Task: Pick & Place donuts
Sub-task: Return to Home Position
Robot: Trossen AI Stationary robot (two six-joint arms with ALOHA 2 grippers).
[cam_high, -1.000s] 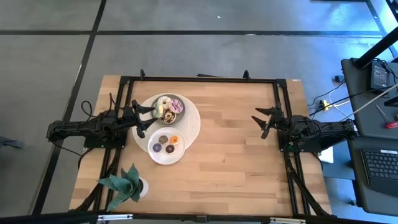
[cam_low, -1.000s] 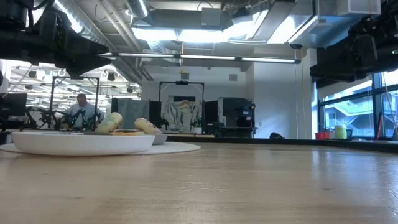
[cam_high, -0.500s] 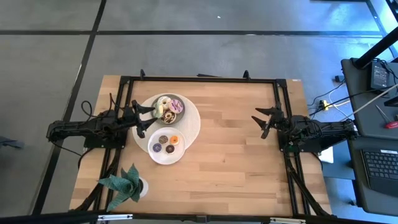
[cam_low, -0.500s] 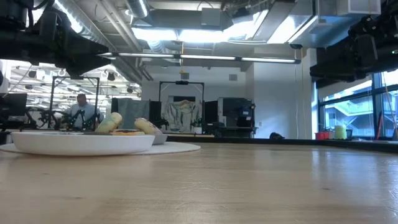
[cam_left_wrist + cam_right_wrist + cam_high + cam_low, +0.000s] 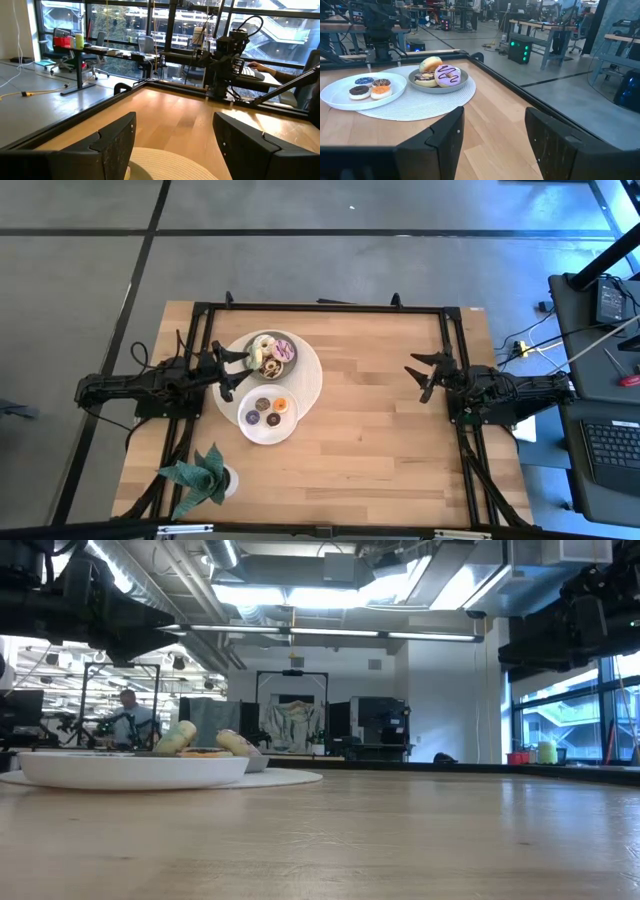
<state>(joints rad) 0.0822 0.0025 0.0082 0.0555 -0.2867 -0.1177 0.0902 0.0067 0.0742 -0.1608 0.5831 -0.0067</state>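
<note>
The wooden counter [image 5: 380, 430] fills the middle of the high view, with a black frame rail along its far and side edges. The left arm lies along the left edge and the right arm along the right edge.

The left tool [image 5: 238, 370] hangs at the left rim of a round woven mat [image 5: 308, 380], just beside both plates. Its fingers [image 5: 117, 137] stand wide apart with nothing between them. The right tool [image 5: 420, 376] sits near the right edge, well apart from the mat. Its fingers [image 5: 445, 132] are spread a little less wide and hold nothing. A wide stretch of wood lies between the mat and the right tool.

All the donuts are on the left half of the counter. A gray plate [image 5: 438, 83] on the mat holds three big ones. The cream one [image 5: 430, 64] and the purple-iced one [image 5: 448, 75] lean tilted, the purple one's iced face turned towards the right arm. The chocolate one [image 5: 424, 77] lies flatter beside them.

A white plate [image 5: 286, 429] overlaps the mat's near edge. It carries four small donuts [image 5: 268, 412] lying flat, holes up: blue, dark sprinkled, chocolate and orange.

In the low view the white plate's wall [image 5: 130, 772] hides the small rings, and only two pale tops and a brownish one between them show behind it. The left wrist view catches only the mat's edge and a bit of the gray plate and a donut. A potted plant [image 5: 205, 475] stands at the near left corner.
</note>
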